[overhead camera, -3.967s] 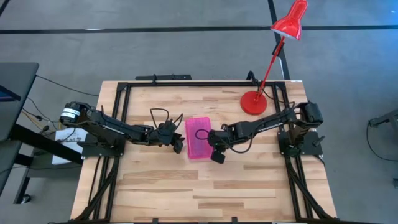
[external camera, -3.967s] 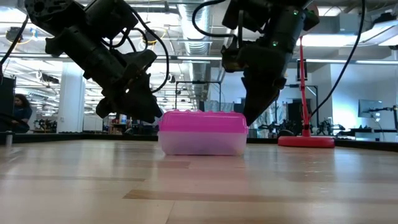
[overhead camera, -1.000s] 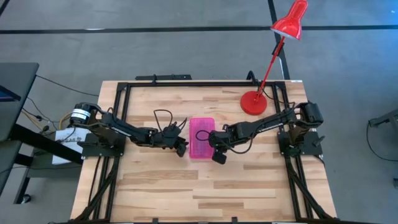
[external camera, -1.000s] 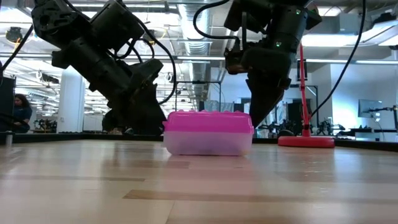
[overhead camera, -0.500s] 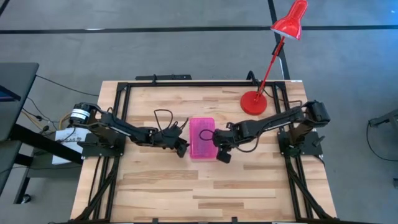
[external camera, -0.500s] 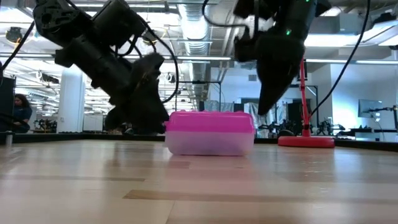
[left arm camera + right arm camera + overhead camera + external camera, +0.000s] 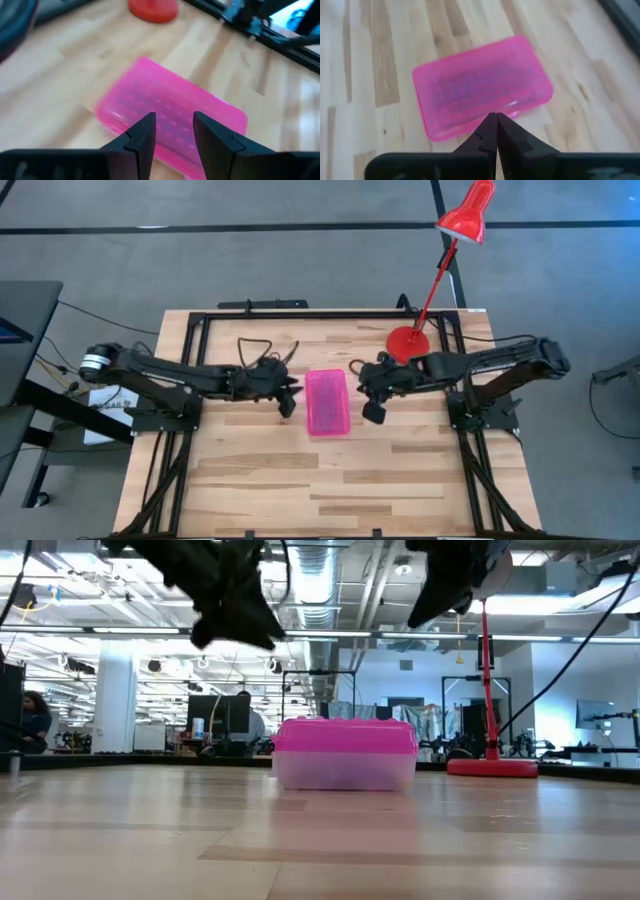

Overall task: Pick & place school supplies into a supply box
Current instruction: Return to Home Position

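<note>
The supply box (image 7: 327,402), a clear base under a shut pink lid, rests on its base near the table's middle; it also shows in the low view (image 7: 345,752). My left gripper (image 7: 292,398) hangs above the table just left of the box, slightly open and empty (image 7: 172,125). My right gripper (image 7: 360,380) hangs above the table just right of the box, shut and empty (image 7: 492,120). In the low view both grippers are well above the lid. No pens, pencils or scissors are in view.
A red desk lamp stands on its round base (image 7: 407,345) at the table's far right, its head leaning out beyond the far edge. A black metal frame (image 7: 260,312) runs along the table's far edge and sides. Bare wood lies in front of the box.
Both grippers have risen from beside the box to well above its lid. My right gripper has also drawn back toward the table's right edge, and my left gripper a little toward the far edge. The box has slid slightly toward the right.
</note>
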`<state>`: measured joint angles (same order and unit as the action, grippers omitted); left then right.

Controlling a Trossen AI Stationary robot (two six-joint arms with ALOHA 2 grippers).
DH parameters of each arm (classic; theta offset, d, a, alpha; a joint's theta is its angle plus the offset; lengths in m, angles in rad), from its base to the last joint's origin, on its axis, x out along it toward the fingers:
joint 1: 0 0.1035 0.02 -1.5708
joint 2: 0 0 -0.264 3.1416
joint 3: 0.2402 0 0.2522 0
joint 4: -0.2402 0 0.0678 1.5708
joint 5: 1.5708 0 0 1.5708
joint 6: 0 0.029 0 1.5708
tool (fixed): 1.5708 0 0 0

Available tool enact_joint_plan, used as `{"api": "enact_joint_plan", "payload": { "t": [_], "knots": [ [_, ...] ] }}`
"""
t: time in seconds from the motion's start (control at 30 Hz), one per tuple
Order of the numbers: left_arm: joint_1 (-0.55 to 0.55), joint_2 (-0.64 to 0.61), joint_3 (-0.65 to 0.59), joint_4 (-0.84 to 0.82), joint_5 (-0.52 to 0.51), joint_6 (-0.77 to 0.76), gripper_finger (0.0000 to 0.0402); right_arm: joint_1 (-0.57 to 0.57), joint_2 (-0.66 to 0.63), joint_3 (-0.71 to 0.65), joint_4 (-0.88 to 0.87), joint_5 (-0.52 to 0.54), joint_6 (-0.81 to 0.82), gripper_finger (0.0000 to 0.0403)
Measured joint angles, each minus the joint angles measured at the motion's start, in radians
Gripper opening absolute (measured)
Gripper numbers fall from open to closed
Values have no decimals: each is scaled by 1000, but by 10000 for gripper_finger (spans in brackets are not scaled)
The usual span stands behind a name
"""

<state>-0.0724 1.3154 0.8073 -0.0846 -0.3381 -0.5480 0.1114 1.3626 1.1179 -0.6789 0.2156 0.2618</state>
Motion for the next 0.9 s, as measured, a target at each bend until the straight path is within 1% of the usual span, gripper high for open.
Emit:
{"api": "enact_joint_plan", "payload": {
  "t": [0.1, 0.27, 0.4, 0.47, 0.53, 0.6, 0.67, 0.77, 0.9],
  "knots": [
    [1, -60, 49, -84, -49, 37, 125, -9, -43, 0, 7, -2, -14, 0],
    [1, -171, 136, -89, -52, 120, 125, 13, -136, -1, 144, -7, -53, 0],
    [1, -255, 212, -101, -53, 244, 125, 34, -238, 0, 214, -4, -173, 0],
    [1, -293, 219, -115, -49, 347, 125, 40, -287, 1, 201, 31, -210, 0],
    [1, -333, 216, -183, -45, 407, 125, 26, -336, -6, 139, 79, -210, 0],
    [1, -371, 195, -206, -62, 413, 125, 8, -397, -54, 122, 99, -203, 0],
    [-6, -425, 148, -221, -78, 421, 125, -1, -481, -132, 134, 104, -185, 0],
    [-26, -509, 56, -187, -78, 425, 125, 1, -618, -270, 230, 96, -159, 0],
    [-27, -630, -100, -83, -77, 420, 125, -1, -786, -445, 361, 93, -138, 0]
  ]
}}
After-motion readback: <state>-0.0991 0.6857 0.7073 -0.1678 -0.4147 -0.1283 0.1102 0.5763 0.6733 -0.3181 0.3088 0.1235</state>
